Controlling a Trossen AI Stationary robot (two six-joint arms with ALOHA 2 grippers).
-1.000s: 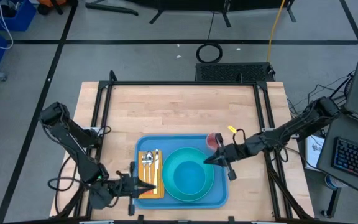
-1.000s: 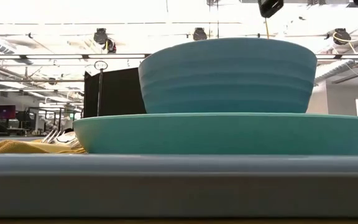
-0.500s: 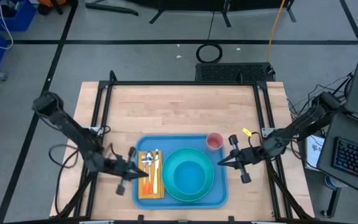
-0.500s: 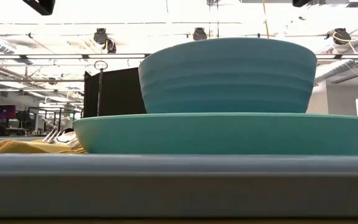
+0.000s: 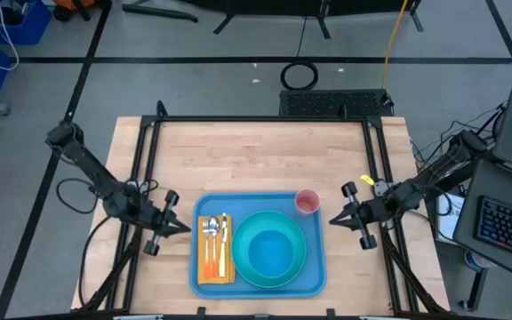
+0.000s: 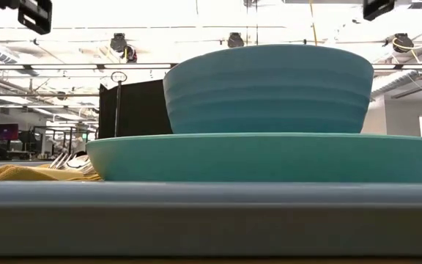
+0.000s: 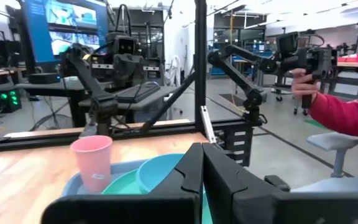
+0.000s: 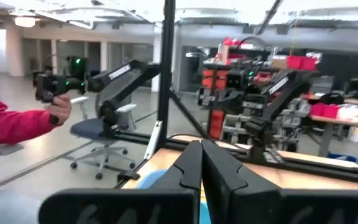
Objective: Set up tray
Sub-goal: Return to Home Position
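The tray (image 5: 256, 201), a large flat rectangle of smooth light-blue plastic with rounded corners and a raised rim, is seen lying at the near middle of the surface (image 5: 256, 151). The surface is made of pale wooden planks and is bounded by a black metal frame (image 5: 265, 119).

A round turquoise plate (image 5: 240, 258) is set on the tray towards the right arm's side, and a deeper turquoise bowl (image 5: 272, 253) is stacked on it; a ribbed outer wall is shown in the low view. A folded yellow-orange cloth napkin (image 5: 201, 274) is laid along the tray's other side, with cutlery (image 5: 216, 240) placed lengthwise on top. A small tapered pink cup (image 5: 307, 203) is stood upright at the tray's far corner, beside the plate.

The left gripper (image 5: 185, 228) is held just off the tray's left edge, its fingers (image 7: 188, 171) pressed together. The right gripper (image 5: 332, 220) is held just off the right edge, its fingers (image 8: 188, 165) likewise closed on nothing.

A grey floor (image 5: 238, 44) crossed by dark lines is seen around the surface, with a coiled black cable (image 5: 299, 76) on it. A person's red sleeve (image 7: 347, 115) is visible beyond the frame.
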